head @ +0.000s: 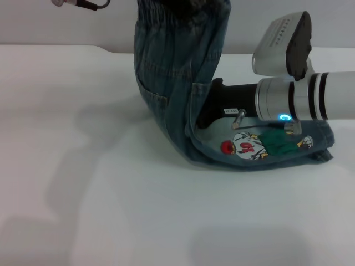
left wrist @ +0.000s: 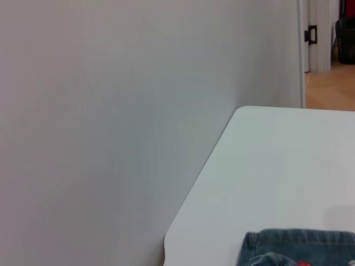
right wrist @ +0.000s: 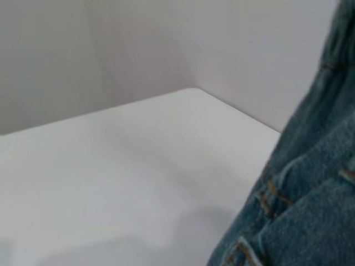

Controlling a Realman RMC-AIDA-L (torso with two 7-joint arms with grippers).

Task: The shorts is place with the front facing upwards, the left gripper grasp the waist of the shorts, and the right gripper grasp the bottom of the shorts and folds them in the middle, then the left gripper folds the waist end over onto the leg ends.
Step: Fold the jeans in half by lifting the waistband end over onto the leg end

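The shorts (head: 172, 94) stand half lifted on the white table (head: 83, 194); their upper part rises as a curved denim column out of the top of the head view, and the waist (head: 183, 11), with its gathered stitched rows, is up at that top edge; whatever holds the waist there is out of sight, so the left gripper itself is not seen and I cannot tell how its fingers stand; the lower part of the shorts lies flat on the table, to the right of the column's foot, with the cartoon print (head: 252, 145) facing up; the leg ends (head: 321, 147) lie at the far right of that flat part, beyond the print; the right gripper (head: 208, 113) reaches in level from the right, its silver-white wrist with the blue light hovering over the print; its black body runs into the crook where the column bends down onto the flat part, and the denim hides the fingertips, so I cannot tell whether they are spread or pinching cloth; the left wrist view looks down on a table corner beside a grey wall, with a strip of the shorts' hem (left wrist: 299, 244) at the frame's edge; the right wrist view shows the denim with tan stitching close up against the table
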